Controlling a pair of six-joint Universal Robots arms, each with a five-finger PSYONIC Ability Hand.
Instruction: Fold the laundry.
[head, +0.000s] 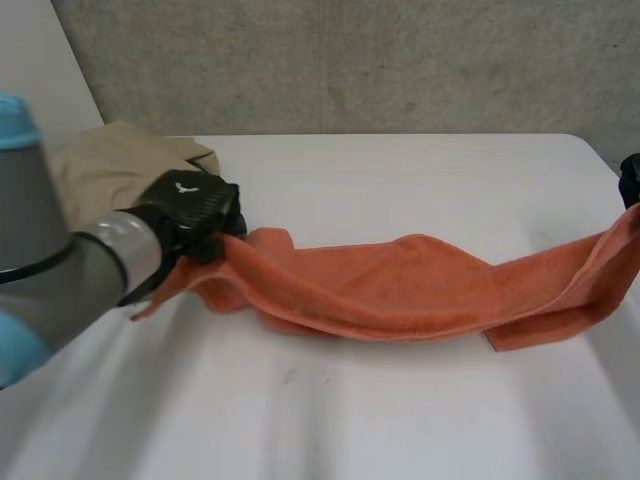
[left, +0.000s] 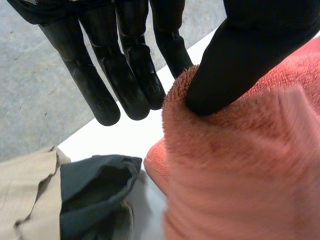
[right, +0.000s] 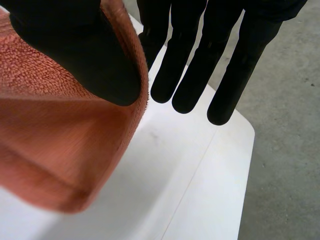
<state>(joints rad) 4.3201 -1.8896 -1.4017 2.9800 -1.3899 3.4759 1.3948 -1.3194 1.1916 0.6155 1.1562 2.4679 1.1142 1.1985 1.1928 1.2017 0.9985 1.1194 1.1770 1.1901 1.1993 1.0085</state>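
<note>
An orange towel (head: 400, 285) hangs stretched between the two hands. One end is at the left robot hand (head: 190, 210) and the other at the right robot hand (head: 630, 178). Its middle sags onto the white worktop (head: 330, 420) between them.

In the left wrist view the thumb (left: 240, 65) presses down into the pile at the towel's edge. It seems to clamp that end against the side of the hand, while the fingers (left: 127, 85) reach out straight just beside the cloth. The right robot hand grips the same way, with its thumb on the towel's end and straight fingers next to it.

A beige garment (head: 110, 160) and a dark garment (left: 95, 190) lie beside the left robot hand.

The towel looks like thick terry, so it is probably soft, limp and light, and rough enough not to slip. It has no stiffness: any part left unheld will droop and bunch, as the sagging, half-rolled middle shows. A thumb pinch on one layer can slide off a rolled edge. The safest holds are likely the two corners of a short end, with the cloth kept taut so that the edges line up for the fold.
</note>
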